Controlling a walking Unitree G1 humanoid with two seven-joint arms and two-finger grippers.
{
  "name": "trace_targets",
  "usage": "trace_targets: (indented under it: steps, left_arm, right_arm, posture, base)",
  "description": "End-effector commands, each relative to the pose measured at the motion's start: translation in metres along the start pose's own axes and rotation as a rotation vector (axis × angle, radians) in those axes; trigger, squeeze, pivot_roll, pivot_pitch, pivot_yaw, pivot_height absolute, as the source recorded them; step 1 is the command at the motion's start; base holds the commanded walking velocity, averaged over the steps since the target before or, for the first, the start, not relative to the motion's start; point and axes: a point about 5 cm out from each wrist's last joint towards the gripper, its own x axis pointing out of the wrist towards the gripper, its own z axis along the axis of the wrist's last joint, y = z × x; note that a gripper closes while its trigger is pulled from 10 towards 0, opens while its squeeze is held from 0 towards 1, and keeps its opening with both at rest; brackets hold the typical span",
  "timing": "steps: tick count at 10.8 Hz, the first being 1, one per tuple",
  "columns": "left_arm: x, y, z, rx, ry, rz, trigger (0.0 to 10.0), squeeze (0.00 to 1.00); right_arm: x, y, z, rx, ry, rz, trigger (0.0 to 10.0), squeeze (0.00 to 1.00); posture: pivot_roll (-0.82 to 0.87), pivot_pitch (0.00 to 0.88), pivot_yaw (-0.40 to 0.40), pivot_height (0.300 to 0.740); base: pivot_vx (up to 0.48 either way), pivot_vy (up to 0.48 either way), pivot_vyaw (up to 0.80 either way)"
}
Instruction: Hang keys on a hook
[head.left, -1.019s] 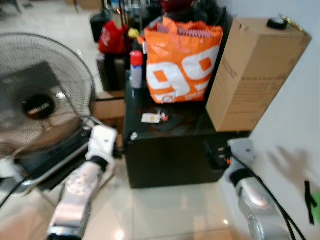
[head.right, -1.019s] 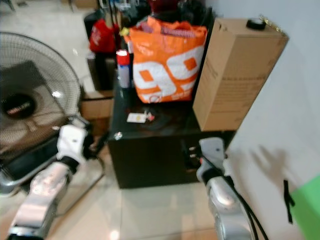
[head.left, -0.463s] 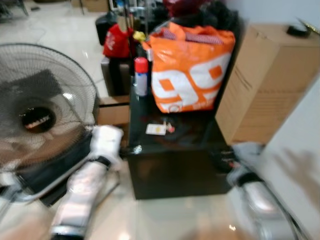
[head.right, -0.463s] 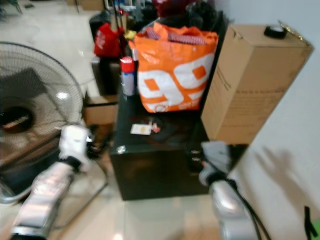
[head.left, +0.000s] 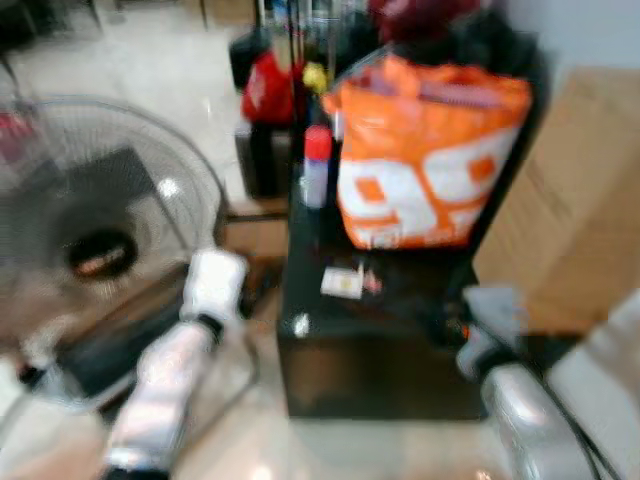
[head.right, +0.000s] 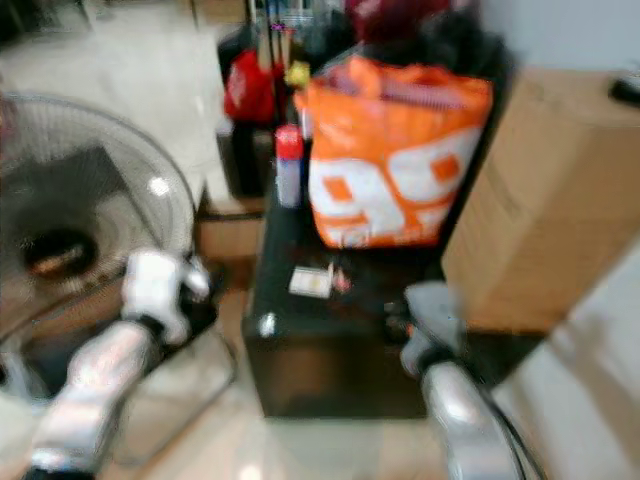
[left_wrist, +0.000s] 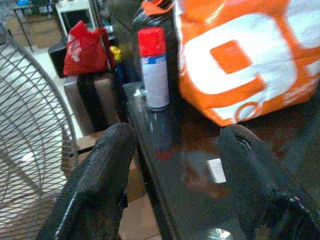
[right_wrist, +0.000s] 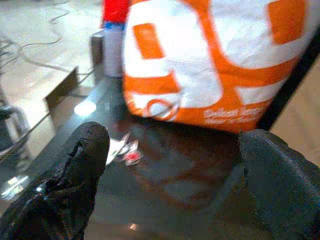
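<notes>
Head views motion-blurred; detail soft. Keys (right_wrist: 131, 156) with white tag lie on black bench (head.left: 390, 350), near side of orange bag (head.left: 430, 160), too small to resolve. Left tool (left_wrist: 172, 170) open, raised at bench's left edge, beside fan (head.left: 90, 250). Right tool (right_wrist: 170, 185) open, fingers wide, at bench's near right, aimed toward keys. Spray can (left_wrist: 154, 67) just left of bag.

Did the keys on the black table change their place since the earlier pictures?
No. The keys lie before the orange bag on the black table; the camera moved.
</notes>
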Motion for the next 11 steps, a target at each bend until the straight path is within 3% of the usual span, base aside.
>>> trace_targets:
  steps: [1,6,7,8,10,11]
  left_arm:
    - [0.0056,-0.0098,0.0078,0.000,-0.033,-0.039,10.0,0.00]
    - [0.0060,-0.0072,0.0092,0.017,-0.033,-0.058,10.0,0.00]
    - [0.0067,-0.0071,0.0082,0.017,-0.029,-0.063,10.0,0.00]
    - [0.0069,-0.0081,0.0084,0.017,-0.029,-0.070,10.0,0.00]
    - [0.0067,-0.0086,0.0088,0.007,-0.029,-0.088,10.0,0.00]
    - [0.0066,-0.0101,0.0016,0.052,0.019,-0.115,10.0,0.00]
  right_arm:
    - [-0.0028,-0.0106,-0.0005,-0.014,0.008,-0.035,10.0,1.00]
    - [-0.0005,-0.0169,-0.0014,-0.028,0.020,-0.081,10.0,1.00]
    - [-0.0004,-0.0166,-0.0005,-0.039,0.012,-0.071,10.0,0.74]
    - [-0.0003,-0.0158,-0.0009,-0.033,0.014,-0.052,10.0,0.00]
    - [0.0002,-0.0082,-0.0057,-0.087,0.057,0.093,10.0,0.00]
    - [0.0010,-0.0069,-0.0079,-0.144,0.072,0.175,10.0,0.00]
  posture:
    - [-0.15,0.000,0.013,0.740]
    - [-0.14,0.000,0.017,0.740]
    - [-0.14,0.000,0.024,0.740]
    - [-0.14,0.000,0.030,0.740]
    - [-0.15,0.000,0.039,0.740]
    - [-0.14,0.000,0.035,0.740]
  base:
    - [0.382,0.000,0.00]
    - [0.383,0.000,-0.16]
    - [0.382,0.000,0.00]
    - [0.379,0.000,0.00]
    - [0.176,0.000,0.00]
    - [0.000,0.000,0.00]
